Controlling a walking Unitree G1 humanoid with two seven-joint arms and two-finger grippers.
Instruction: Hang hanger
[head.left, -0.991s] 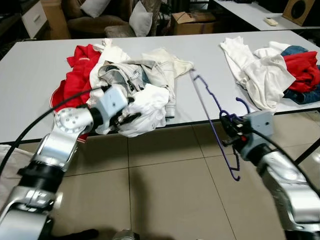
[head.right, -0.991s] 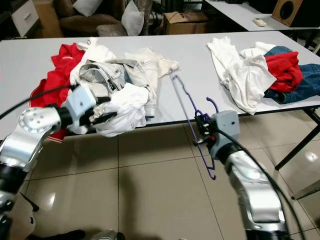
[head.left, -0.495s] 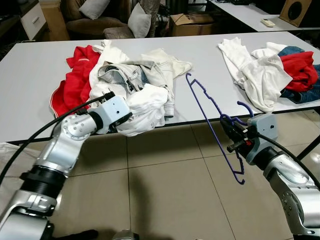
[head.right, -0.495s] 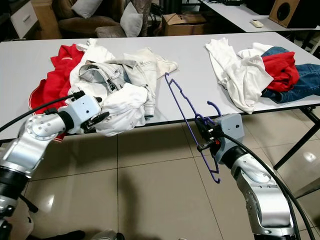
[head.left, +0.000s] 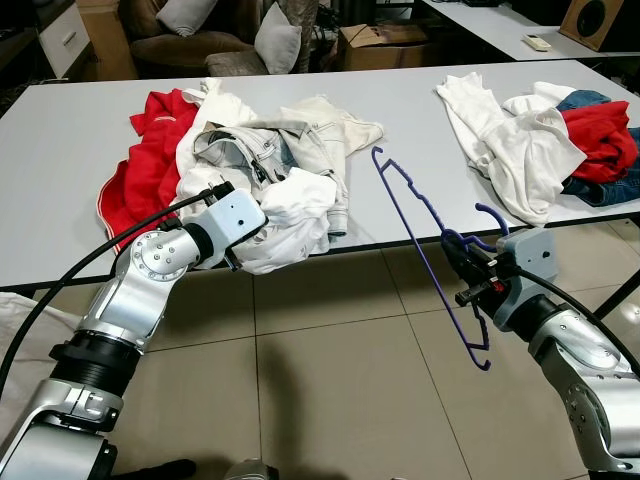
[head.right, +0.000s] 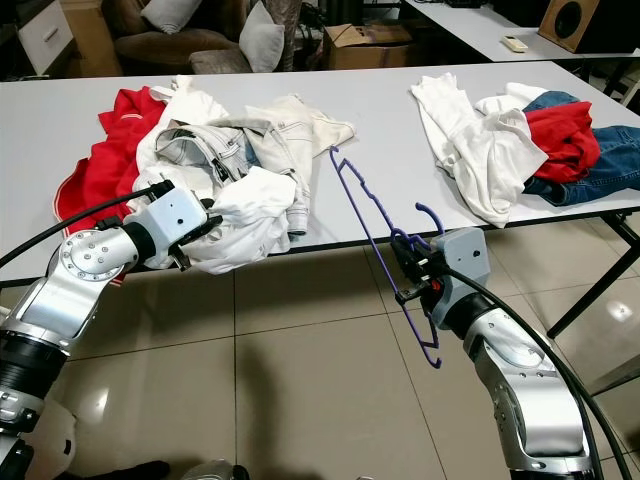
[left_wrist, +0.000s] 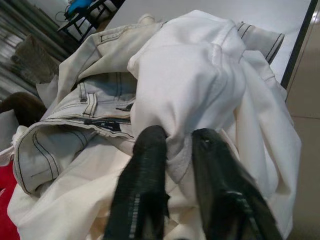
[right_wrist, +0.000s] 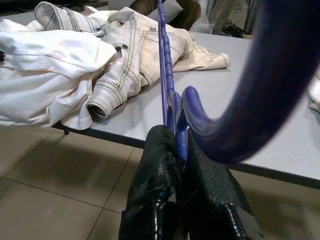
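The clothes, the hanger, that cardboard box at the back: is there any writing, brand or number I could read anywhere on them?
None can be read.
The white garment between the left gripper's open fingers: plain cloth and seams, no label.
The purple hanger in the right gripper: no marking.
The cardboard box behind the table: too small and blurred to tell any print.

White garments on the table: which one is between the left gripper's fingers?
The crumpled white garment hanging over the table's near edge, at the front of the left pile. The left gripper is open around a fold of it; the white clothes by the right pile lie untouched.
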